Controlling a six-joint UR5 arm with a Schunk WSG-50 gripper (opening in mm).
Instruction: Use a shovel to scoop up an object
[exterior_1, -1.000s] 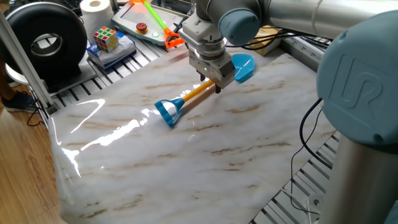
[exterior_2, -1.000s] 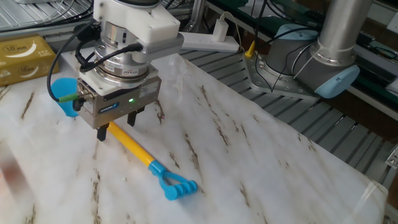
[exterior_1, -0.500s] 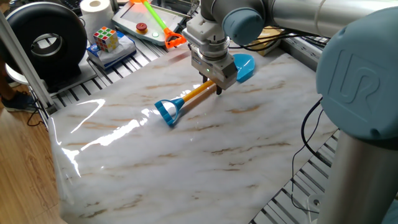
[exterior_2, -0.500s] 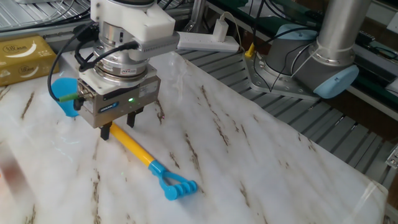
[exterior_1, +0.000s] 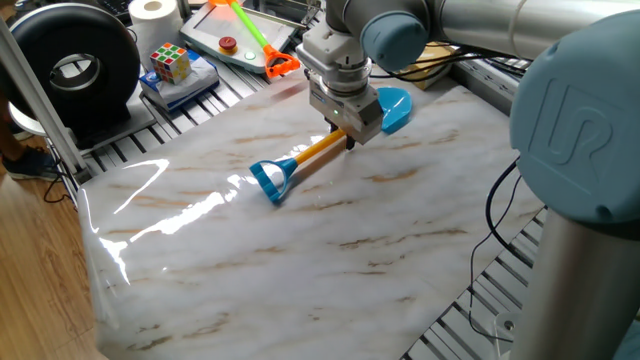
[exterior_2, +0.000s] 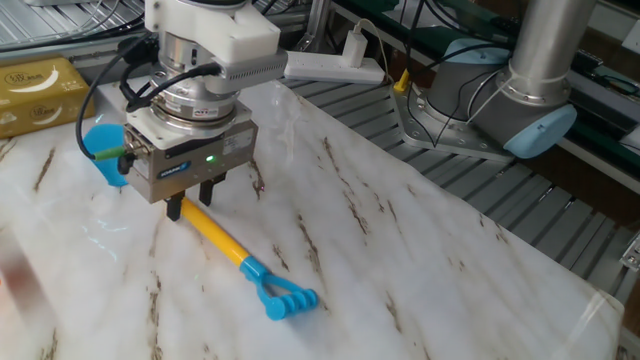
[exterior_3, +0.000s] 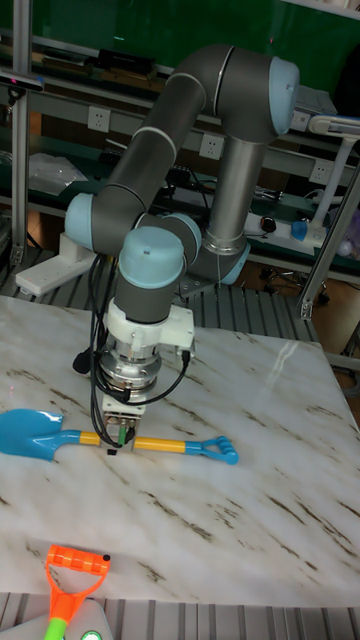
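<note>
The shovel (exterior_1: 310, 155) lies flat on the marble table, its light-blue blade (exterior_1: 392, 105) toward the back and its blue loop end (exterior_1: 270, 180) toward the front. My gripper (exterior_1: 343, 137) stands low over the orange-yellow shaft (exterior_2: 220, 240), close to the blade (exterior_2: 100, 150). It is partly open and still closing, with one dark finger on each side of the shaft. In the tall fixed view the gripper (exterior_3: 120, 445) covers the shaft just right of the blade (exterior_3: 30, 432). The object, a tan-yellow block (exterior_2: 35, 88), sits at the far left edge beyond the blade.
A puzzle cube (exterior_1: 170, 62), a paper roll (exterior_1: 155, 15) and a green-shafted tool with an orange head (exterior_1: 255, 35) lie beyond the table's back-left edge. A black round device (exterior_1: 70, 65) stands at the left. My own arm's base (exterior_2: 530, 80) stands off the table.
The gripper has shifted slightly along the shaft toward the blade. The shovel has not moved.
</note>
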